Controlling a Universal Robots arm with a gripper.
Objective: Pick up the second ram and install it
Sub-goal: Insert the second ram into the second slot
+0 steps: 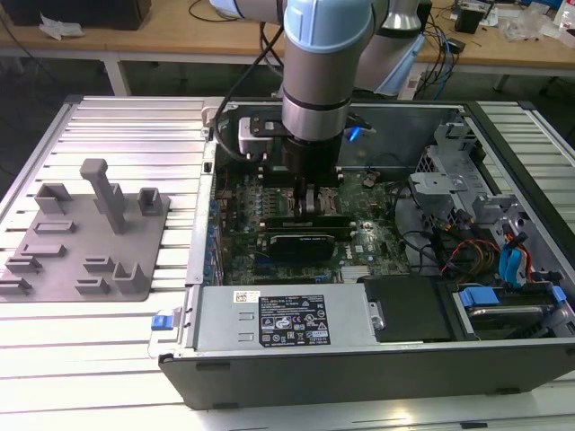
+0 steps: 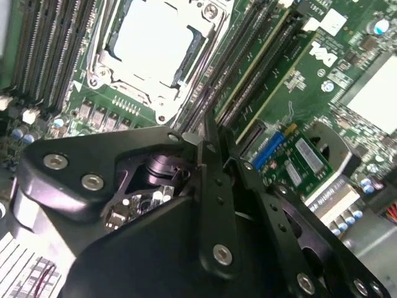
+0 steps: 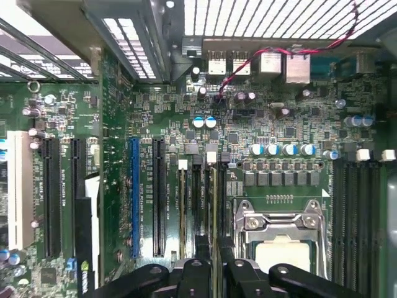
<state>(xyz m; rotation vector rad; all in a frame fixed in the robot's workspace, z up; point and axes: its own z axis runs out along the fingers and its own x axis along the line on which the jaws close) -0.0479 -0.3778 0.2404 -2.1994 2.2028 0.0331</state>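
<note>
My gripper (image 1: 310, 199) reaches down into the open computer case, over the long black memory slots beside the processor socket (image 3: 280, 231). In both wrist views the black fingers (image 2: 211, 186) stand close together, shut on a thin board seen edge-on. That board is the second ram (image 3: 215, 198); it runs in line with the slots and sits low at the motherboard (image 3: 155, 112). I cannot tell how deep it sits in its slot. The gripper (image 3: 214, 264) hides the board's near end.
A grey holder tray (image 1: 85, 260) with upright posts lies on the slatted table at the exterior view's left. Inside the case are a black expansion card (image 1: 305, 241), a power supply (image 1: 278, 319), a metal drive cage (image 1: 449, 180) and blue cables (image 1: 512, 265).
</note>
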